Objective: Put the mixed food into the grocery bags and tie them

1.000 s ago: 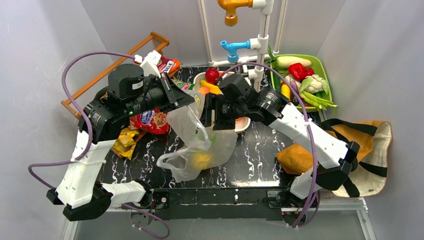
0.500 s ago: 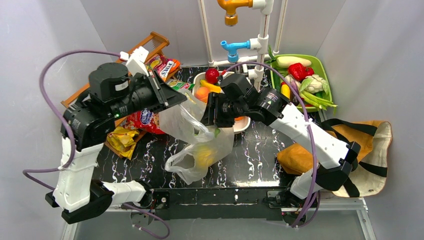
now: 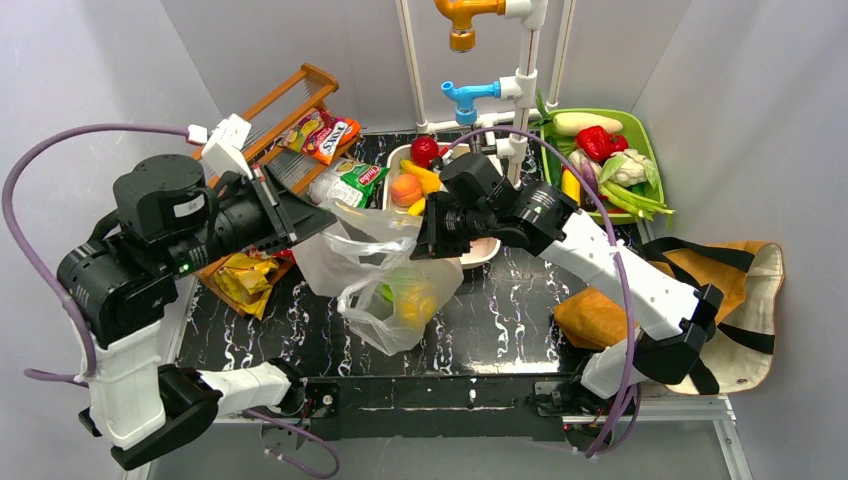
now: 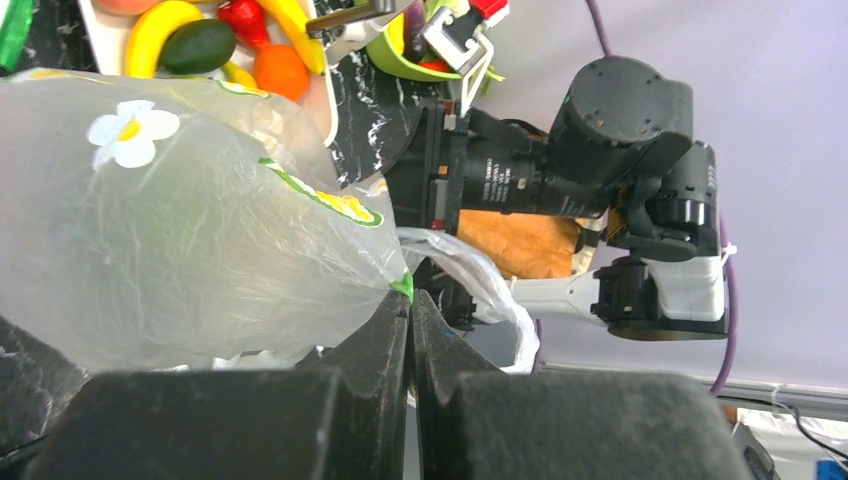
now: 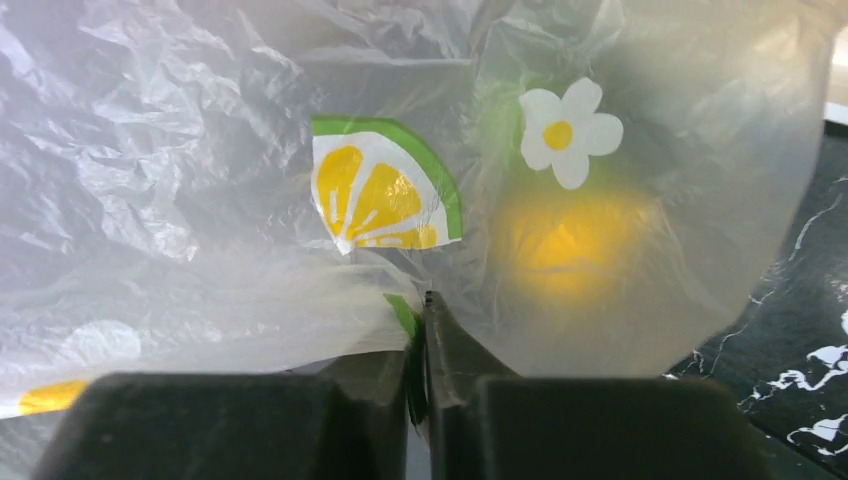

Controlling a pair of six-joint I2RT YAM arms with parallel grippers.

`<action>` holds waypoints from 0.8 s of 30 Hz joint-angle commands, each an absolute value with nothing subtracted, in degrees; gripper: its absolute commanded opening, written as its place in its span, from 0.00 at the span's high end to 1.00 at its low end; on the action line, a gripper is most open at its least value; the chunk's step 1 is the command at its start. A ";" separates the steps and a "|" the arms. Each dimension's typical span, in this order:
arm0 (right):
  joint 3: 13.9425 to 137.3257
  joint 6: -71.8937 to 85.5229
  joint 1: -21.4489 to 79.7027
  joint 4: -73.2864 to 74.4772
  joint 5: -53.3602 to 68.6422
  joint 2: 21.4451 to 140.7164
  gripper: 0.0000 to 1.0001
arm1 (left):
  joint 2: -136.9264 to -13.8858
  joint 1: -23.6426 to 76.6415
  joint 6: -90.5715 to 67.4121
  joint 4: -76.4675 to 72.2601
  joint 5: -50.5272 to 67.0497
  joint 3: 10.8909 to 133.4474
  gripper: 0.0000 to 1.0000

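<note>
Bag: A clear plastic bag [image 3: 385, 265], printed with lemon slices and white flowers, is hanging stretched between the two grippers over the middle of the black marbled table [image 3: 500, 310].
Contents: A yellow fruit [image 3: 415, 300] is showing through the film in the bag's sagging lower part, with something green beside it that cannot be made out.
Left gripper: The left gripper [image 4: 410, 310] is reaching in from 9 o'clock, its jaws pressed together on the bag's edge at the bag's 10 o'clock.
Right gripper: The right gripper [image 5: 425, 320] is reaching in from 3 o'clock, its jaws closed and pinching the film at the bag's 1 o'clock.
White tray: A white tray [image 3: 396, 156] is lying at 12 o'clock just beyond the bag, holding a red apple [image 3: 424, 150] and other fruit.
Snack packets: Colourful snack packets [image 3: 322, 133] are lying at 11 o'clock, with more at 9 o'clock.
Tote: A tan cloth tote [image 3: 740, 290] is slumping at 3 o'clock, at the table's right edge.
Green tray: A green tray [image 3: 648, 140] of vegetables is sitting at 2 o'clock.
</note>
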State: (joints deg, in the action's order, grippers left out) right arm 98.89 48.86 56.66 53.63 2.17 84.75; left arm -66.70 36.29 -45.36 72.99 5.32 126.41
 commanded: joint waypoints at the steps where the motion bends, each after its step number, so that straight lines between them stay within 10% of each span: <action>1: 99.00 40.99 55.82 56.08 6.52 85.97 0.92 | -61.15 36.12 -43.36 72.13 1.03 125.47 1.00; 17: 83.89 46.16 50.17 17.70 62.44 82.81 0.99 | -27.97 36.12 -35.02 75.02 -4.47 87.00 0.99; 21: 84.73 47.21 50.19 16.43 68.20 86.27 0.99 | -27.10 36.12 -34.63 79.01 -7.50 88.98 0.32; 24: 85.99 46.31 50.19 17.38 71.17 88.45 0.99 | -31.54 36.12 -28.97 79.35 -6.83 94.88 0.04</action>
State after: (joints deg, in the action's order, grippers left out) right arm 83.81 45.30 50.43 21.89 62.00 85.91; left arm -26.15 36.27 -34.72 78.30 -5.04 88.99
